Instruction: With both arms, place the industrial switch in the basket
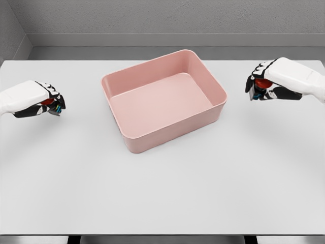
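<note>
Progress: the pink basket [133, 85] is sitting empty, so nothing is delivered yet; judging from the layout, the grasps appear done and the carrying and releasing are what is remaining.
Left hand: the left hand [44, 104] is hovering over the white table [203, 193] at the picture's left edge, well apart from the basket, its fingers curling around a small red and blue item [52, 104].
Right hand: the right hand [264, 82] is hanging to the right of the basket, nearer to it than the other hand, its fingers closing on a small red and black item [260, 85].
Industrial switch: too much of both items is hidden by fingers to tell which one is the switch, or whether both are; each is sitting in a hand, off the table and outside the basket.
Basket: it is standing near the table's middle, turned at an angle to the table's edges, its floor showing bare pink with nothing lying inside.
Remaining: both hands are needing to travel inward over the rim and let go above the basket floor.
</note>
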